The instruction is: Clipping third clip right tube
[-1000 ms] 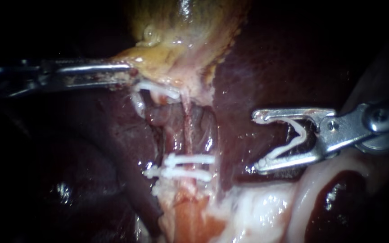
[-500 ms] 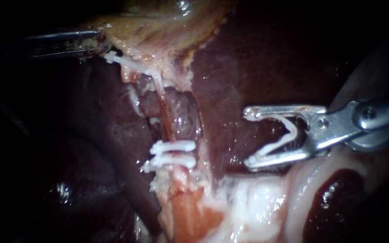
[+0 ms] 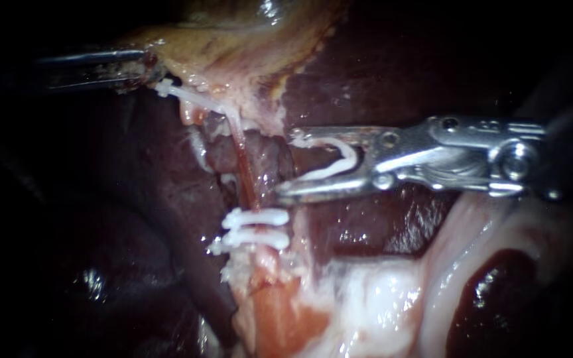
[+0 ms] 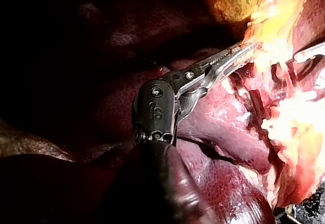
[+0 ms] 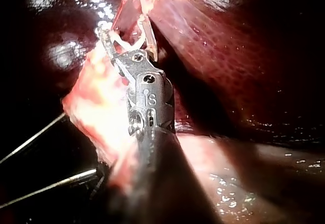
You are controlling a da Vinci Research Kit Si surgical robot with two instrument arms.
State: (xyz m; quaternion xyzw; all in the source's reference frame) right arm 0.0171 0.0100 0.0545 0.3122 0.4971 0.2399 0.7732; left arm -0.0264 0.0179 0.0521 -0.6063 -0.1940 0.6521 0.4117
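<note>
A thin reddish tube [image 3: 243, 174] runs down from the yellowish gallbladder [image 3: 233, 46] across the dark liver [image 3: 379, 73]. Two white clips [image 3: 254, 227] sit across the tube low down, and another white clip [image 3: 182, 93] lies near the gallbladder's edge. My right instrument [image 3: 286, 166] comes in from the right with an open white clip [image 3: 339, 162] held between its jaws. Its tips stand just right of the tube, above the two clips. My left instrument [image 3: 137, 66] is shut on the gallbladder's edge, holding it up and left. The left wrist view shows its jaws [image 4: 234, 56] gripping yellow tissue.
Pale fatty tissue [image 3: 379, 298] lies under my right instrument. Dark liver surrounds the dissected bed on both sides. In the right wrist view two thin wires [image 5: 40, 183] cross beside the shaft of my right instrument [image 5: 129, 36].
My right instrument has moved left, bringing the loaded clip up to the tube, and its jaws stand closer together. One second ago the gallbladder edge sat lower and further right.
</note>
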